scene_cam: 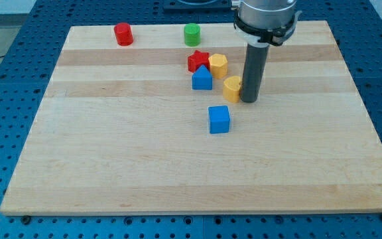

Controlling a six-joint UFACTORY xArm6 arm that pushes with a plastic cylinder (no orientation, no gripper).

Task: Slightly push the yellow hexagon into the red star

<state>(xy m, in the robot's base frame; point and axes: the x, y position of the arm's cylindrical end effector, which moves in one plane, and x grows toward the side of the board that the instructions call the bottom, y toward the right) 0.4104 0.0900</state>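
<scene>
The yellow hexagon (218,65) sits touching the right side of the red star (197,61) near the top middle of the wooden board (111,153). A blue block with a pointed top (202,79) sits just below the star, touching it. My tip (249,99) stands below and to the right of the hexagon, apart from it. The tip touches the right side of a second yellow block (232,87), whose shape I cannot make out.
A blue cube (219,119) lies below the cluster. A red cylinder (123,34) and a green cylinder (191,34) stand near the board's top edge. The arm's grey body (266,16) hangs over the top right.
</scene>
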